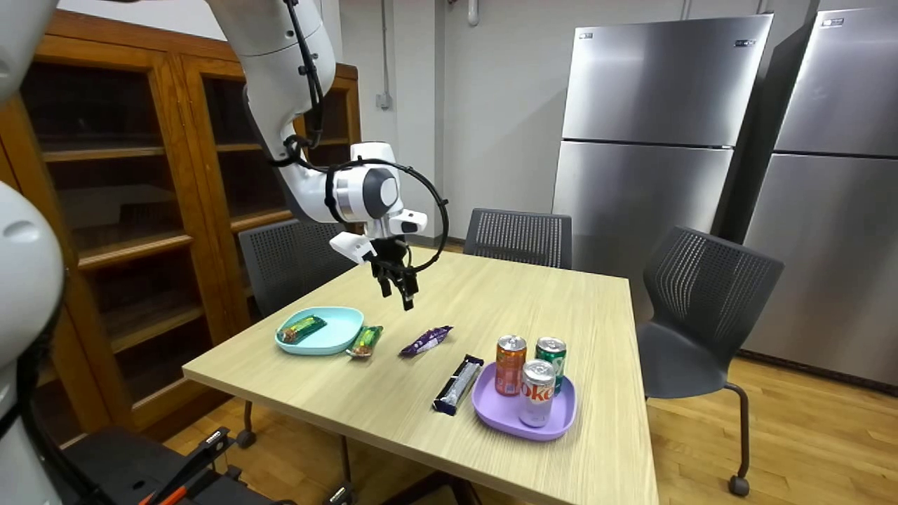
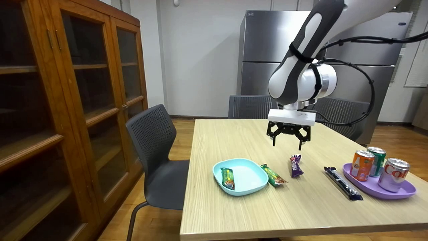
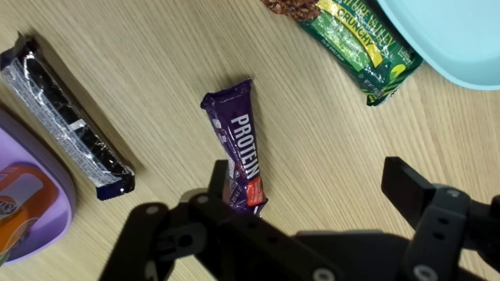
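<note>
Spread wide and holding nothing, the gripper (image 2: 287, 146) hangs above the table (image 1: 505, 287), nearest the purple protein bar (image 3: 240, 144), which lies loose under its own weight. Farther out, a green bar (image 3: 353, 43) sits beside the teal plate (image 2: 250, 177) and a dark bar (image 1: 459, 384) beside the purple plate (image 1: 500, 414) — its raised rim probably keeping three upright cans (image 1: 536, 393) together.

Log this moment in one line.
gripper: open, empty, above table | nearest: purple protein bar | turquoise plate: green bar inside, second green bar beside | purple plate: three cans on, dark bar beside
</note>
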